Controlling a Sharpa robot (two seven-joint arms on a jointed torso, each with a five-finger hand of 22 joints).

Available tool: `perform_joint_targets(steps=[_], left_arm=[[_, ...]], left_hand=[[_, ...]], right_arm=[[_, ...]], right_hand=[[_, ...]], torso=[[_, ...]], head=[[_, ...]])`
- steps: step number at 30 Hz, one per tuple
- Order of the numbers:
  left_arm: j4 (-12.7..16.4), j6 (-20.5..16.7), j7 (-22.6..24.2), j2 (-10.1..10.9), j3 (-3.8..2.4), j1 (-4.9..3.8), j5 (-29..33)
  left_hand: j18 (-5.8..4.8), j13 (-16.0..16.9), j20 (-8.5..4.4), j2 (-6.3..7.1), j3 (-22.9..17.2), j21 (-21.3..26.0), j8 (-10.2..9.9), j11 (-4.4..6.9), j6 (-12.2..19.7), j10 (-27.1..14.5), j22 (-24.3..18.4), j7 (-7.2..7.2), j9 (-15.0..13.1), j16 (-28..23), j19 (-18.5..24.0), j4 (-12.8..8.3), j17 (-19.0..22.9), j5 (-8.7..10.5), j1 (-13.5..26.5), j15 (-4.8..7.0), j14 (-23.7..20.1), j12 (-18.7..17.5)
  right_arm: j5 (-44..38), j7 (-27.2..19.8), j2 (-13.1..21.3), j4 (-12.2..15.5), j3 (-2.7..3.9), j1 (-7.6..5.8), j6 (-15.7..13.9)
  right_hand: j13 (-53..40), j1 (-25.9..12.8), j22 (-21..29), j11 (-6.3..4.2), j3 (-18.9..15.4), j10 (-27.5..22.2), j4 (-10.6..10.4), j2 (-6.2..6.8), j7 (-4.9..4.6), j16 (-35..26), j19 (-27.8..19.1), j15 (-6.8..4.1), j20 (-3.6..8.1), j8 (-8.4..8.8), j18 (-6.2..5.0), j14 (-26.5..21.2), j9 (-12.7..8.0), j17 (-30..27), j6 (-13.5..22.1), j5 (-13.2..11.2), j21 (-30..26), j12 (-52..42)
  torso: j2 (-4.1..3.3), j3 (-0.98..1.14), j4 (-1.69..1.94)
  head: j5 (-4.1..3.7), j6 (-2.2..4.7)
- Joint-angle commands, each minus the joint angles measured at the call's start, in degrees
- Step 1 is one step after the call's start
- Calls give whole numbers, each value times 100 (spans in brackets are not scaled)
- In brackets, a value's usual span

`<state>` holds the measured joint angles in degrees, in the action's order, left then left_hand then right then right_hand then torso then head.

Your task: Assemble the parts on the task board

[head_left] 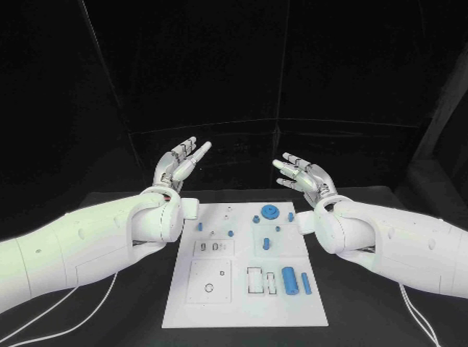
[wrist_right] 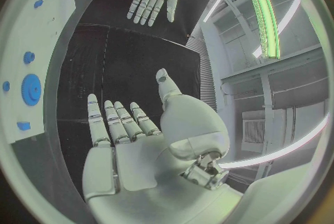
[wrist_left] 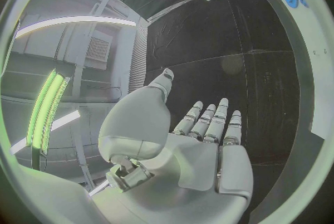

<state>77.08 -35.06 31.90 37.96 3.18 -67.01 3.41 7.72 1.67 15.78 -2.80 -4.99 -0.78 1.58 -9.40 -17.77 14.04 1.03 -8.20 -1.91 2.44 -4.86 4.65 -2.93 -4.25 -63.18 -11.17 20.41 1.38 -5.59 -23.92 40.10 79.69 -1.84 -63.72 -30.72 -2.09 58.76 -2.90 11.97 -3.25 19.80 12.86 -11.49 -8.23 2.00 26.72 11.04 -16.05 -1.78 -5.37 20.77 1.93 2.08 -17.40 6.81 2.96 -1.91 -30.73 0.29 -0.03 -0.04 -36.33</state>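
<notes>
1. Though raised above the far end of the board (head_left: pixel 244 311) and turned palm toward palm, gripping nothing: true of the left robot hand (head_left: pixel 181 166) and of the right robot hand (head_left: pixel 304 176) alike, fingers spread and empty.
2. Seen the same way from each wrist: open palm of the left robot hand (wrist_left: pixel 202 151) with the other one across from it, open palm of the right robot hand (wrist_right: pixel 132 146) likewise, nothing pinched or cradled in either.
3. Lying flat on the black counter (head_left: pixel 380 318), long side running from the robot's body outward, between the two arms: the white board, with the blue parts scattered over it.
4. Placed toward the right half of the board: a blue gear (head_left: pixel 268 212) near the far edge, and close to the near edge a thick blue cylinder (head_left: pixel 289 280) with a thinner blue rod (head_left: pixel 306 283) just beside it.
5. Laid with long axes along the board's length, so pointing from near edge to far edge: both cylinder and rod, side by side, apparently not touching.
6. Judged nearer to all three of these: the right robot hand, with the gear close below and inward of it; the cylinder and rod well back toward the body, under the right forearm's side.
7. Probably needed next: lowering and drawing the right robot hand back toward the body, fingers closing across a part's short width, not along its length.
8. Worth watching: the small blue pegs (head_left: pixel 215 232) standing near the middle, easily knocked on the way down.
</notes>
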Motion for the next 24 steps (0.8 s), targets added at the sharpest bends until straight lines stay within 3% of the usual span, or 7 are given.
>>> perform_joint_targets(steps=[1, 8, 9, 10, 13, 18, 24], left_arm=[[-28, 436, 306, -10, 4, -13, 106], [-28, 436, 306, -10, 4, -13, 106], [84, 677, 269, 243, 9, -7, 203], [93, 683, 269, 255, 9, -7, 200], [166, 716, 270, 337, 10, -7, 108], [374, 725, 279, 518, 10, -6, -100], [627, 763, 244, 715, 10, -7, -289]], left_hand=[[117, 21, 95, -14, -52, -40, 54, -59, -155, 159, 13, -346, -22, 78, -19, 18, -37, -45, -294, -45, 200, 48], [115, 98, 99, -38, -79, -130, 85, -298, -420, 980, 68, -525, -45, 354, -197, -2, -174, -42, -377, -86, 955, 181], [85, 130, 109, -44, -84, -202, 110, -360, -598, 1378, 110, -575, -60, 488, -359, -20, -235, -42, -415, -123, 1335, 272], [73, 136, 108, -46, -85, -231, 117, -381, -663, 1487, 126, -586, -64, 532, -424, -26, -254, -43, -428, -132, 1463, 299], [19, 165, 112, -54, -84, -463, 182, -396, -1128, 2073, 249, -589, -100, 682, -933, -60, -301, -42, -491, -166, 1898, 440], [143, 203, 91, -72, -80, -1329, 284, -387, -2089, 3176, 657, -448, -149, 850, -2853, -108, -345, -40, -584, -37, 2713, 633], [290, 208, -32, -83, -98, -1767, 449, -138, -3282, 3969, 795, -506, -209, 1070, -3824, -164, -444, -40, -681, 248, 3676, 771]], right_arm=[[-596, 409, -75, -179, -21, -73, 1142], [-785, 557, -161, -371, -53, -143, 1536], [-2747, 457, -73, -685, -46, -211, 1143], [-2819, 457, -73, -694, -45, -217, 1141], [-3337, 479, -69, -748, -44, -258, 1160], [-4125, 594, -71, -801, -42, -352, 1149], [-5003, 902, -108, -881, -40, -482, 1156]], right_hand=[[-137, 993, -160, 177, 177, 1814, 330, -17, -709, 270, 1377, 138, -54, -203, -303, 1865, 118, 134, -1313, 34, 316, -289], [-156, 1729, -258, -148, 460, 3501, 381, 191, -469, 604, 2285, -231, 69, -546, -530, 3588, 226, 178, -3312, 220, 742, -691], [-140, 1790, -275, -197, 541, 3674, 376, 234, -429, 622, 2470, -305, 151, -533, -519, 3811, 205, 167, -3458, 256, 828, -668], [-137, 1804, -279, -207, 574, 3727, 382, 248, -417, 620, 2527, -332, 176, -520, -511, 3883, 196, 162, -3502, 271, 854, -649], [-140, 1853, -297, -247, 707, 3919, 387, 298, -444, 630, 2718, -408, 283, -490, -522, 4154, 186, 163, -3659, 389, 950, -594], [-143, 1856, -352, -342, 909, 4251, 385, 393, -389, 650, 3000, -539, 439, -460, -523, 4577, 186, 178, -3904, 483, 1129, -530], [-155, 1773, -478, -486, 1074, 4692, 376, 542, -276, 708, 3314, -711, 615, -421, -516, 5082, 188, 238, -4151, 538, 1420, -490]], torso=[[1, 0, -1], [1, 0, -1], [1, 0, -1], [-132, 6, -12], [-187, 12, 2], [-328, 8, 21], [-468, -19, 44]], head=[[0, 1], [0, 1], [0, 1], [-43, -39], [-68, -11], [-84, 56], [-122, 69]])
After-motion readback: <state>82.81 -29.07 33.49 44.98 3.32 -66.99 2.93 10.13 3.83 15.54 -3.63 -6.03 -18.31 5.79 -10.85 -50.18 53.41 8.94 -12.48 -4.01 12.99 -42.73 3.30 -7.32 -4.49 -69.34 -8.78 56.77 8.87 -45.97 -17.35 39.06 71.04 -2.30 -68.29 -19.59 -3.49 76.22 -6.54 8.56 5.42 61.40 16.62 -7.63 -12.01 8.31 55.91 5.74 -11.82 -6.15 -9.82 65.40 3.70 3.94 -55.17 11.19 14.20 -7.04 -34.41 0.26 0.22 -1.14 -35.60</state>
